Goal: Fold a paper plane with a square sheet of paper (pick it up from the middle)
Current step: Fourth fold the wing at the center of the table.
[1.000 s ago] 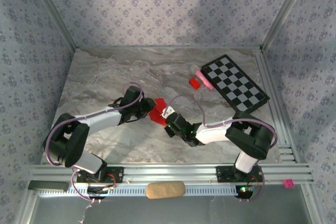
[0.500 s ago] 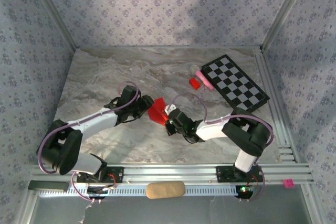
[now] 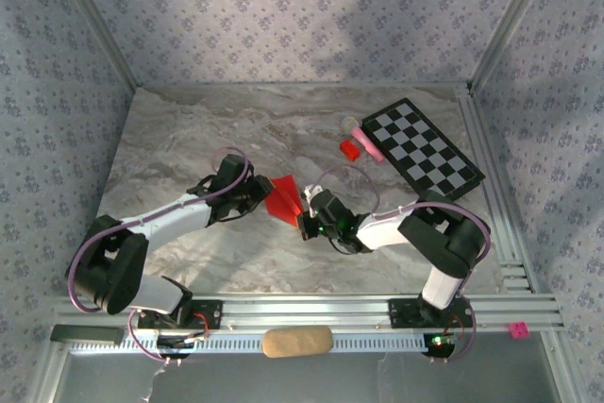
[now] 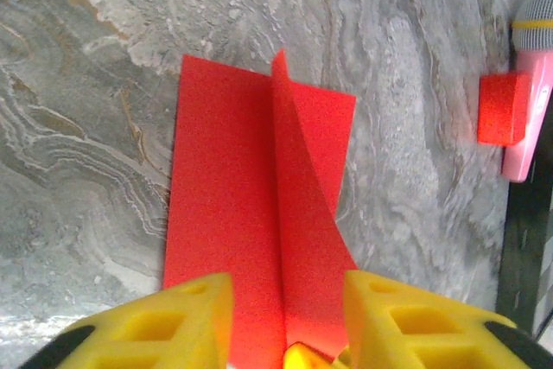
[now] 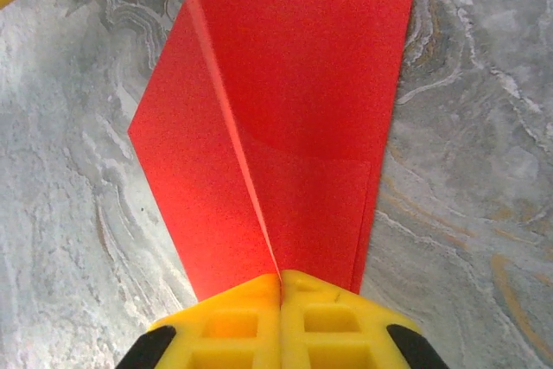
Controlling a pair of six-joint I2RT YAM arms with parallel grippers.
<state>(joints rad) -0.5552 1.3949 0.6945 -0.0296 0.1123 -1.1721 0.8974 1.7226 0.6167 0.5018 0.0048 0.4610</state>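
The right pincer [image 5: 281,289] is pressing its two yellow fingers tight together on the near end of the red paper [image 5: 302,84], pinching it exactly where the raised fold comes to an edge. From that grip the fold is running straight away from the fingers, so the paper's long axis is lining up with the pincer's own reach, one flap spreading to the left and the broader panel lying to the right.

The left pincer [image 4: 288,289] is facing in from the opposite end. Its fingers are standing apart, one on each side of the upright fold, with the thin flap rising in the gap between them and visibly clamped by neither. The paper is reaching away from this pincer along the same line too, so the two arms are meeting almost head-on over one crease. Both are touching or nearly touching the sheet. Only the right is actually holding it, so my judgement is that any further creasing is depending on the left closing or pressing along that line.

The paper is resting on a grey marbled table [image 3: 189,139], roughly at its middle, with bare surface all around. Well apart, toward the far right, a small red block [image 3: 350,149] is sitting just beside a pink stick [image 3: 368,143] and a chequered board [image 3: 422,150]. Patterned walls are enclosing the table.
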